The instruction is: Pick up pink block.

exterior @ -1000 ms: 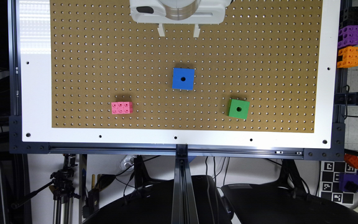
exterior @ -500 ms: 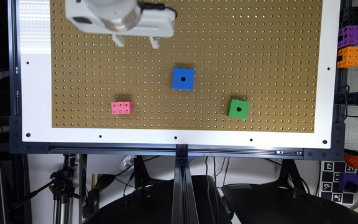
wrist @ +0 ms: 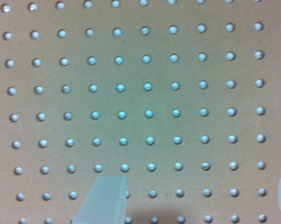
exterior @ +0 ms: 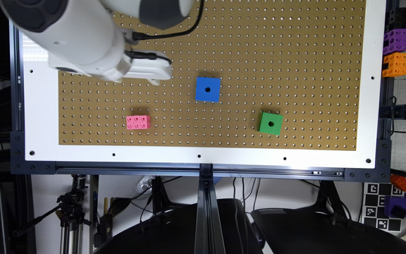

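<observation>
- Exterior view: a brown pegboard (exterior: 294,53) with a white border carries three blocks. The pink block (exterior: 138,122) lies near the board's long edge that runs above the metal frame rail (exterior: 203,168), toward the exterior view's left, resting flat with its studs facing up.
- Exterior view: a blue cube (exterior: 208,89) with a centre hole sits near the middle of the board, and a green cube (exterior: 270,123) with a centre hole sits toward the exterior view's right, both well apart from the pink block.
- Exterior view: the white robot arm (exterior: 72,31) reaches in over the board's corner at the exterior view's upper left; its gripper (exterior: 146,70) hangs above bare pegboard, apart from the pink block and not touching it.
- Exterior view: likely handling, as a judgement: the pink block looks like a small, light, rigid plastic brick, smooth-sided and somewhat slippery, not fragile. The two long flat sides seem the best place to pinch, below the studs.
- Exterior view: no brand or readable writing; black-and-white square marker patterns (exterior: 377,203) show below the board at the exterior view's lower right, beside spare purple (exterior: 395,40) and orange bricks (exterior: 395,64).
- Wrist view: bare pegboard holes under the camera, with two pale translucent fingertips (wrist: 104,200) standing wide apart at the picture's edge, nothing between them.
</observation>
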